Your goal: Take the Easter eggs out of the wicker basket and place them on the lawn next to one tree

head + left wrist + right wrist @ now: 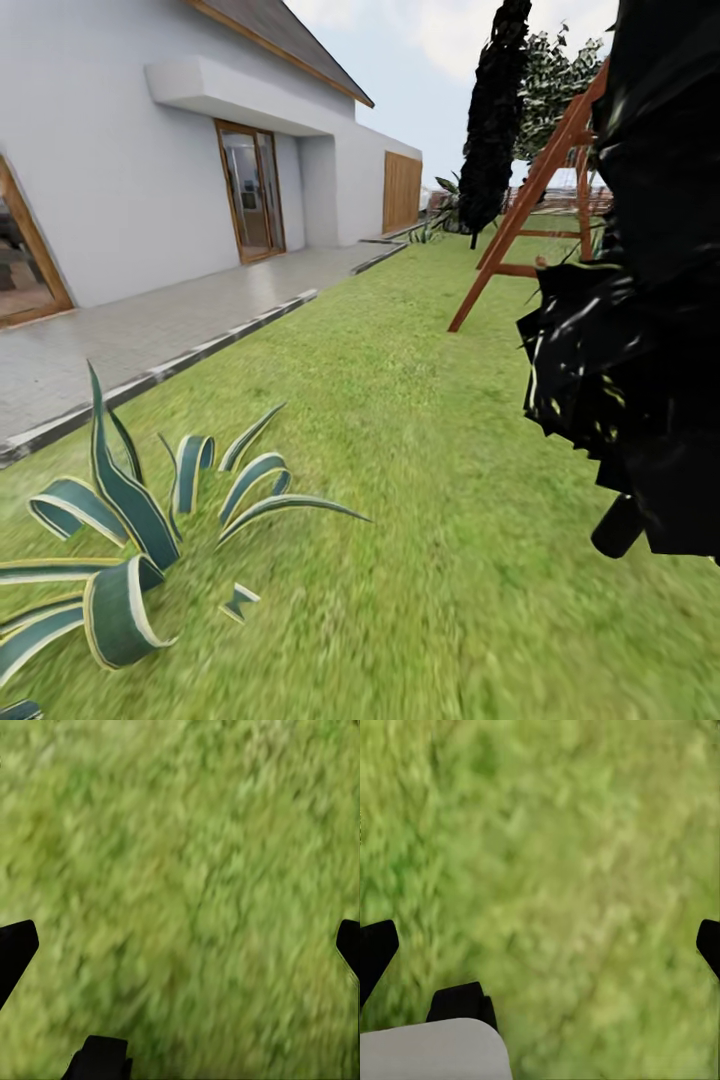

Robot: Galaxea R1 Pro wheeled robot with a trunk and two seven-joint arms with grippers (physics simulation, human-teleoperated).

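While the head camera looks along the garden, the lawn runs as one broad green strip from the foreground to the far fence line. One agave plant with striped, pointed leaves grows at the near left. One grey paved patio borders the grass on the left, its stone kerb marking a straight edge, and one white house with a wood-framed glass door stands behind it. On the right, one red-brown wooden swing frame leans over the grass; one dark columnar tree rises behind it, and one mass of dark foliage crowds the right edge. Between agave and foliage the grass lies open.

Seen from its wrist camera, the left gripper has its two black fingertips at opposite edges, spread wide over blurred grass, holding nothing. Likewise the right gripper is spread wide above grass, also holding nothing.
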